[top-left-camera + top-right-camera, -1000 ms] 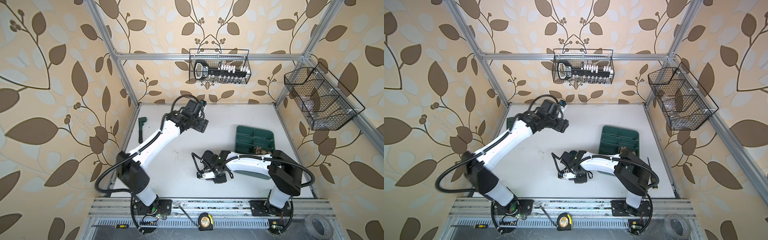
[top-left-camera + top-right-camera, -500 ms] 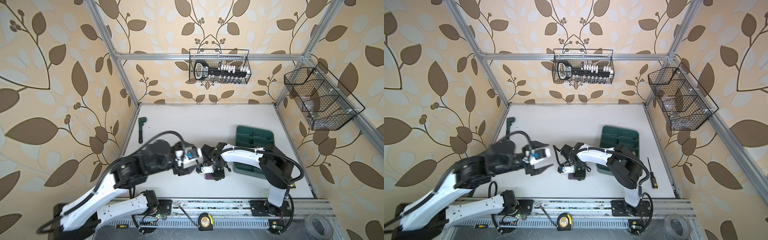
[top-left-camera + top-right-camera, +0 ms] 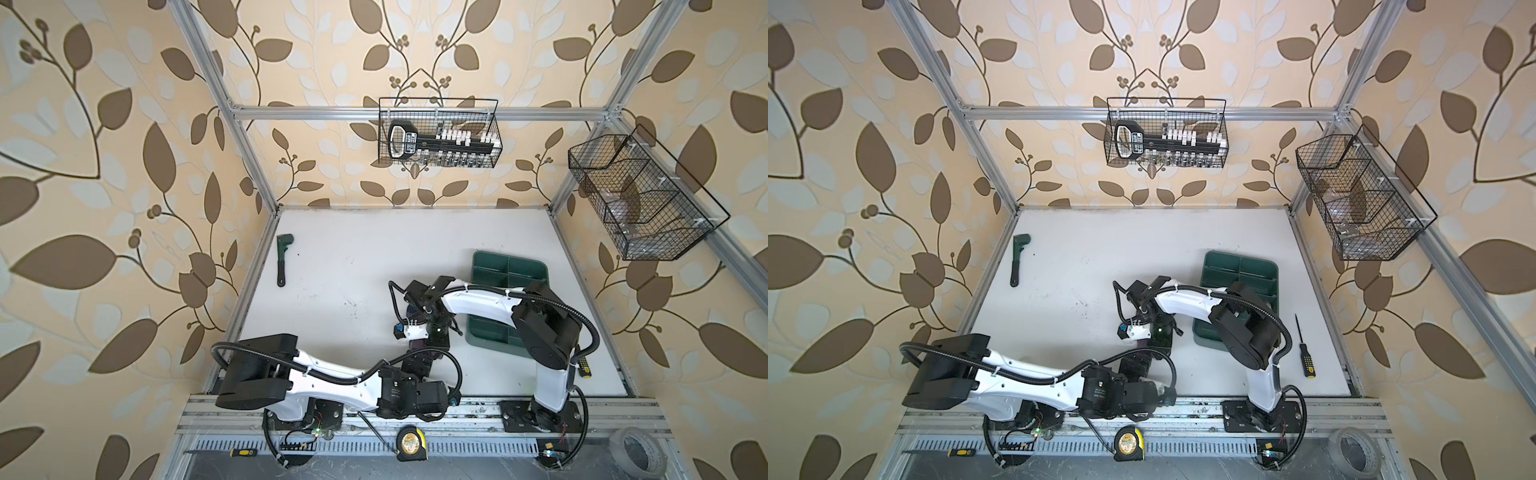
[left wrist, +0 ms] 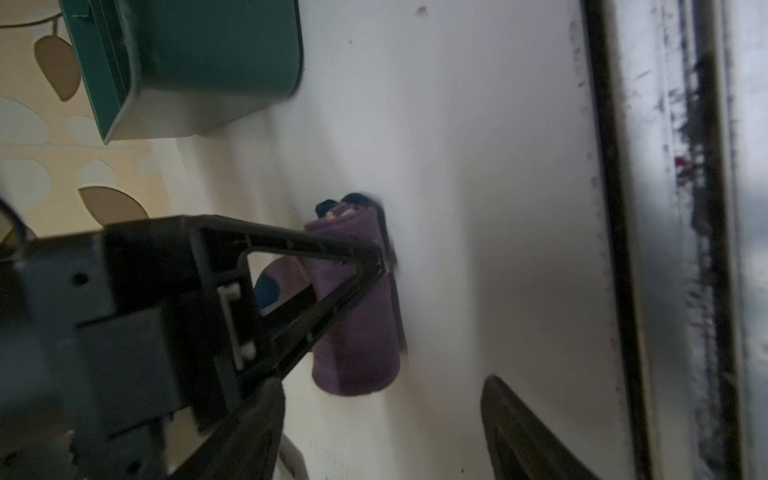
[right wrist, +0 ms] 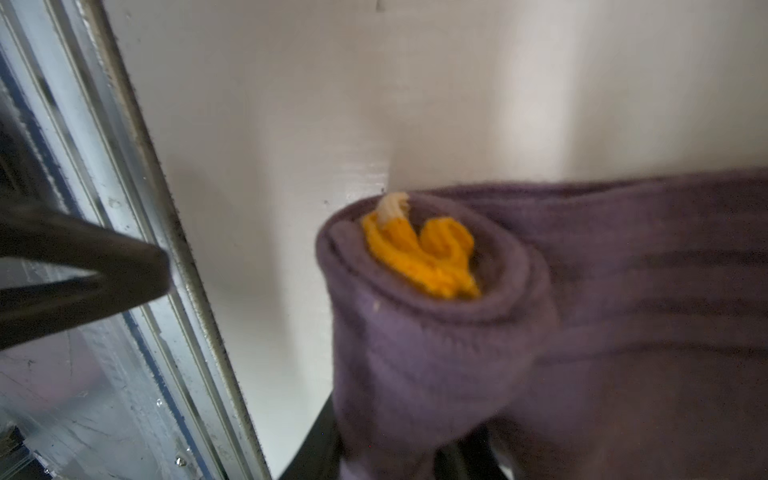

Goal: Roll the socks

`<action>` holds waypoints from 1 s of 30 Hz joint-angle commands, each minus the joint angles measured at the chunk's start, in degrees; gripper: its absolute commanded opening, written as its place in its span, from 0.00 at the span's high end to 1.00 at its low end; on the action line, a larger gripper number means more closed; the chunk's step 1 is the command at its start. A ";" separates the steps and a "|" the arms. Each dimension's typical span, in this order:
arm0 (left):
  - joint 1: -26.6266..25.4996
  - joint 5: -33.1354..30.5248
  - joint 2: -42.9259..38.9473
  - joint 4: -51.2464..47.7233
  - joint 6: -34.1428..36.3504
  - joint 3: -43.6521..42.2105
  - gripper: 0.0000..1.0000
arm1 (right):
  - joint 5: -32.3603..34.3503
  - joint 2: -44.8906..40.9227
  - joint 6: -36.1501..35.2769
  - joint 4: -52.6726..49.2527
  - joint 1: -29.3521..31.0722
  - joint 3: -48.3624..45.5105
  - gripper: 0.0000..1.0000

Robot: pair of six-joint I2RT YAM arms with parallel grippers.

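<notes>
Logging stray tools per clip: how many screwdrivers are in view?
2. One screwdriver lies near the right edge of the table; another lies on the front rail, at its left. Others may be hidden.

One rolled purple knit sock bundle (image 4: pixel 353 307), one dark green plastic divided tray (image 3: pixel 508 266), two black wire baskets (image 3: pixel 438 133), two yellow-handled screwdrivers (image 3: pixel 1307 359).

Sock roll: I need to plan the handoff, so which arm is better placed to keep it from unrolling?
Right: its gripper is already at the purple sock roll, while the left gripper stands open beside it.
</notes>
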 commanded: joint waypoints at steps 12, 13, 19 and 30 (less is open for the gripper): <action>9.09 -1.52 9.58 10.85 -6.06 -0.70 0.44 | -0.58 0.96 -2.24 4.58 0.51 -4.21 0.68; 9.20 -0.63 9.91 11.39 -6.16 -0.47 0.49 | -1.02 0.49 -2.22 4.84 0.49 -4.20 0.68; 10.94 4.95 12.86 7.90 -8.18 2.96 0.93 | -2.51 -2.94 -1.20 7.04 0.12 -4.99 0.67; 12.12 8.53 10.32 -1.74 -5.97 3.31 1.00 | 14.34 -22.61 3.45 16.62 -3.31 -12.51 0.00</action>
